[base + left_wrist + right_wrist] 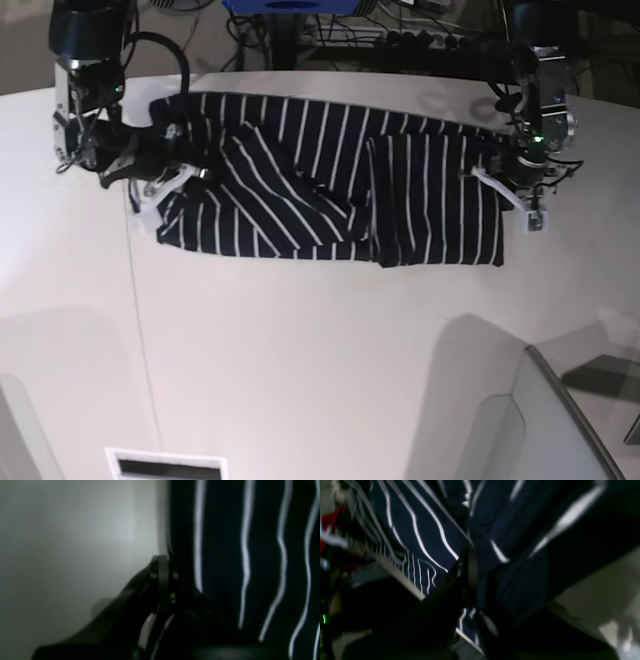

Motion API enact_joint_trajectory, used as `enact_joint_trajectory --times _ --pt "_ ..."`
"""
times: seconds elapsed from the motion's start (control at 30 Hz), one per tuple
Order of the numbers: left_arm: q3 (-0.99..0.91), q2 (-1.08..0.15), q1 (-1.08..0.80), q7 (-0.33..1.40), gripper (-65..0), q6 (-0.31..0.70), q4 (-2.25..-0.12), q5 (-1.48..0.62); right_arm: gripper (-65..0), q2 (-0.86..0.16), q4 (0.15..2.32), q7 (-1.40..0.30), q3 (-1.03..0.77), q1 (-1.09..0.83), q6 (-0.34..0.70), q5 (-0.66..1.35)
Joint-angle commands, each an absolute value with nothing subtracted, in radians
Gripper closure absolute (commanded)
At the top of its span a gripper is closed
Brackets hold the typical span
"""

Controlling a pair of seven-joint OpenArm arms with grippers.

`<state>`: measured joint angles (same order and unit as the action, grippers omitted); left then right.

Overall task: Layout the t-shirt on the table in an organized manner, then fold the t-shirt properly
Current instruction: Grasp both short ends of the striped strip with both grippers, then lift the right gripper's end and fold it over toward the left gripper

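Observation:
The t-shirt (pixel 300 180), dark navy with thin white stripes, lies spread sideways across the far part of the white table (pixel 300 350), its right part folded over into a neat panel. My left gripper (pixel 497 165) is at the shirt's right edge; in the left wrist view its fingers (pixel 162 580) are closed against the striped cloth (pixel 225 542) where it meets the bare table (pixel 75 542). My right gripper (pixel 175 170) is at the shirt's left end. In the right wrist view, the gripper (pixel 477 580) pinches a bunched fold of fabric (pixel 420 530).
Cables and equipment crowd the area behind the table's far edge (pixel 400 30). A thin seam line (pixel 140 330) runs down the tabletop on the left. A slot (pixel 165 467) sits at the front edge, and a grey panel (pixel 560 420) rises at the front right.

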<state>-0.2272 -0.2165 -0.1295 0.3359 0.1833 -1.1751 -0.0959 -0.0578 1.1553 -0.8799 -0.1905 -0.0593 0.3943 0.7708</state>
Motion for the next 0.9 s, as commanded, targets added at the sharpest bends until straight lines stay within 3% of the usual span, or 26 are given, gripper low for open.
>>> enact_joint_trajectory --times 0.0,0.27,0.5,0.87 --pt "-0.193 -0.205 -0.145 0.398 0.0 0.219 -1.187 -0.099 -0.3 -0.067 1.201 -0.869 -0.188 -0.048 0.378 0.782" --pt "-0.082 -0.111 -0.134 0.400 0.0 0.216 -1.208 -0.093 -0.3 -0.094 1.463 -0.897 -0.185 -0.102 0.151 0.780" --pt "0.024 -0.091 -0.099 0.401 0.0 0.216 -1.210 -0.093 -0.2 -0.090 1.616 -0.998 -0.183 -0.087 0.013 0.780" --pt "0.028 -0.087 -0.051 0.492 0.0 0.216 -1.262 -0.093 -0.2 -0.090 1.675 -1.006 0.140 0.015 -0.302 0.779"
